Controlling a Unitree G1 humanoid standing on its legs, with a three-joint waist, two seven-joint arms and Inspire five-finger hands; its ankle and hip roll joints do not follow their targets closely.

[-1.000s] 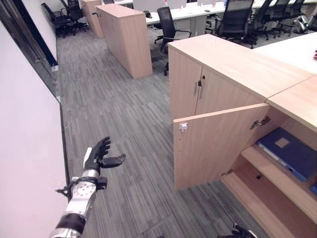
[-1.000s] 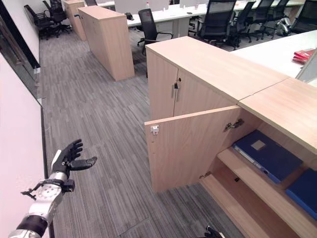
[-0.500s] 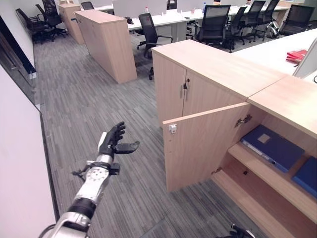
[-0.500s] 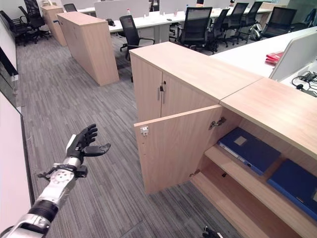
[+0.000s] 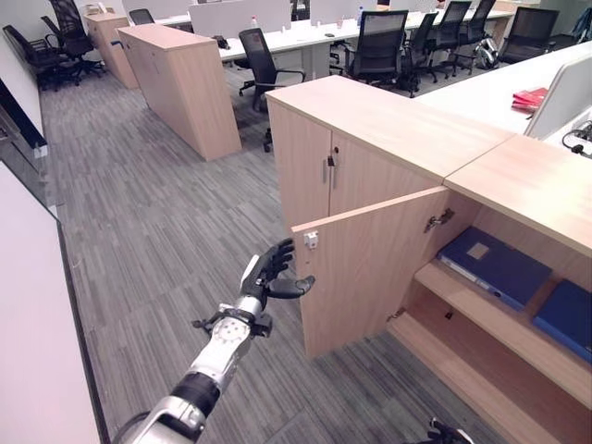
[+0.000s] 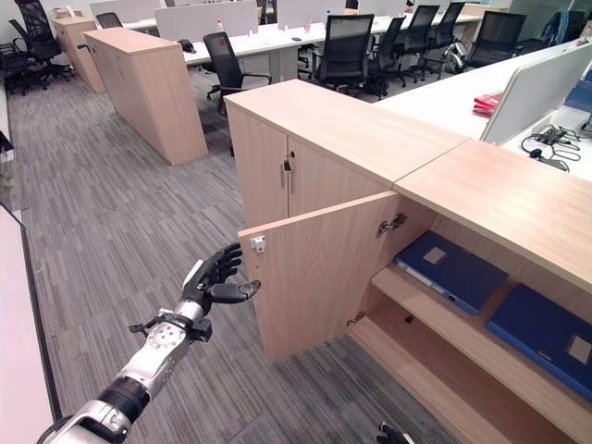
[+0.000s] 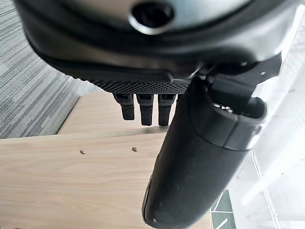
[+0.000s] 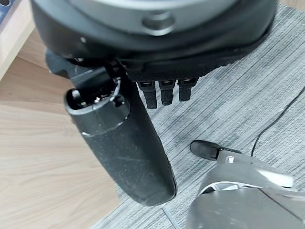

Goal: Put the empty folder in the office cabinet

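Change: since a second ago the left hand (image 5: 270, 276) has come across from beside the white wall to just short of the open door's free edge; the camera has swung too, so the cabinet sits differently in view without having moved.
Right hand (image 8: 143, 138): hangs low over the grey carpet (image 8: 228, 109), by the cabinet's bottom shelf; fingers relaxed, thumb out, holding nothing.
Left hand: raised at the end of its outstretched arm, fingers loosely spread, thumb pointing toward the door, nothing in its grasp; whether a fingertip touches the door edge is hard to tell, it looks just apart.
Cabinet door (image 6: 314, 268): swung wide open, directly beyond the left hand's thumb, with a small white catch near its top corner.
Office cabinet (image 6: 481, 199): past the door, to the far side of the left hand; two wooden shelves exposed.
Folder (image 6: 450, 271): dark blue, lying flat on the upper shelf inside the cabinet, well apart from both hands.
Second blue folder (image 6: 546, 335): flat on the same shelf, further from the left hand.
Closed cabinet (image 5: 361, 157): next unit beyond the door, doors shut.
Background: another wooden cabinet (image 5: 180, 83), then desks with black office chairs (image 5: 376, 46).
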